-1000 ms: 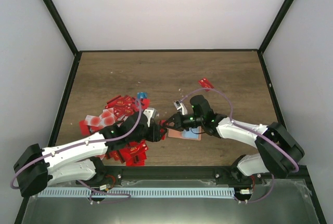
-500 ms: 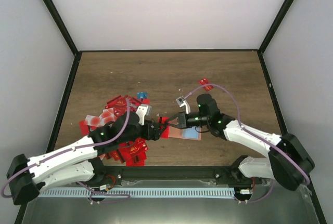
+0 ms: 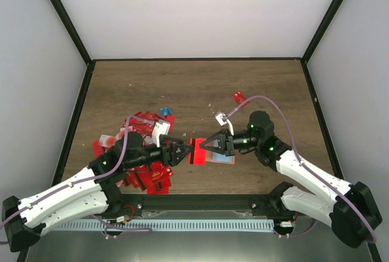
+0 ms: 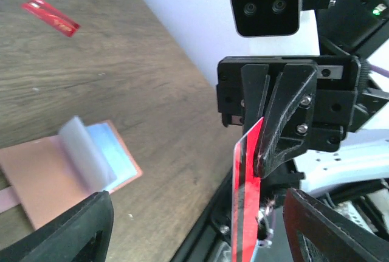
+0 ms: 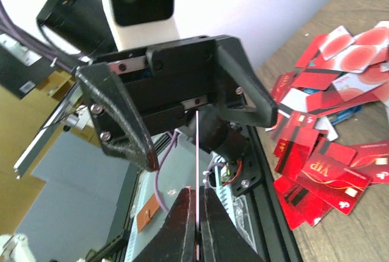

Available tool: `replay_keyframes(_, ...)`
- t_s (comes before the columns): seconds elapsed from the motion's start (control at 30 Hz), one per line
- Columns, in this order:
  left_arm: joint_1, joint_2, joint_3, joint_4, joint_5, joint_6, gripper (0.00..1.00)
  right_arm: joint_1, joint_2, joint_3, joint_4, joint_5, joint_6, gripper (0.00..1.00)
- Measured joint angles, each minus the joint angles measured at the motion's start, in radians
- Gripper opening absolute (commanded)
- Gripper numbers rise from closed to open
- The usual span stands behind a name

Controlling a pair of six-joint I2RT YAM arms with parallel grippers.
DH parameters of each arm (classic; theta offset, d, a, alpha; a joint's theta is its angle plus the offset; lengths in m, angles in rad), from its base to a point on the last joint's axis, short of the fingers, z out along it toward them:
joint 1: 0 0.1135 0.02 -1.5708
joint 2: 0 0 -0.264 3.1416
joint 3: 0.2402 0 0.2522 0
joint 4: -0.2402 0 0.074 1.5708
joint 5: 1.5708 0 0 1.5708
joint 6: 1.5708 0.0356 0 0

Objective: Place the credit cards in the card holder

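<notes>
My right gripper (image 3: 213,143) is shut on one red credit card (image 3: 197,151) and holds it flat, above the table. In the right wrist view the card (image 5: 197,146) shows edge-on between the shut fingers (image 5: 185,219). My left gripper (image 3: 178,151) faces it with its jaws wide open on either side of the card (image 4: 246,207), not touching it. The salmon-tan card holder (image 3: 223,158) lies open on the table under the right gripper, its light blue inside and a clear flap showing (image 4: 91,158). The pile of red credit cards (image 3: 143,137) lies under the left arm.
One red card (image 3: 240,97) lies alone further back on the wood; it also shows in the left wrist view (image 4: 51,16). A blue card (image 3: 164,111) sits at the pile's far edge. The black front rail (image 3: 200,201) runs along the near edge.
Both grippers have risen higher above the table. The red card now shows plainly between them, in the right gripper's hold.
</notes>
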Motion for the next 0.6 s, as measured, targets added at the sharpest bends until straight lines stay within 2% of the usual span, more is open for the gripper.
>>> replay_keyframes(0.2, 0.004, 0.000, -0.013, 0.084, 0.110, 0.006, 0.65, 0.000, -0.042, -0.025, 0.072, -0.081, 0.009, 0.01)
replay_keyframes(0.6, 0.005, 0.037, -0.056, 0.217, 0.264, -0.011, 0.39, 0.000, -0.049, -0.025, 0.093, -0.114, 0.010, 0.01)
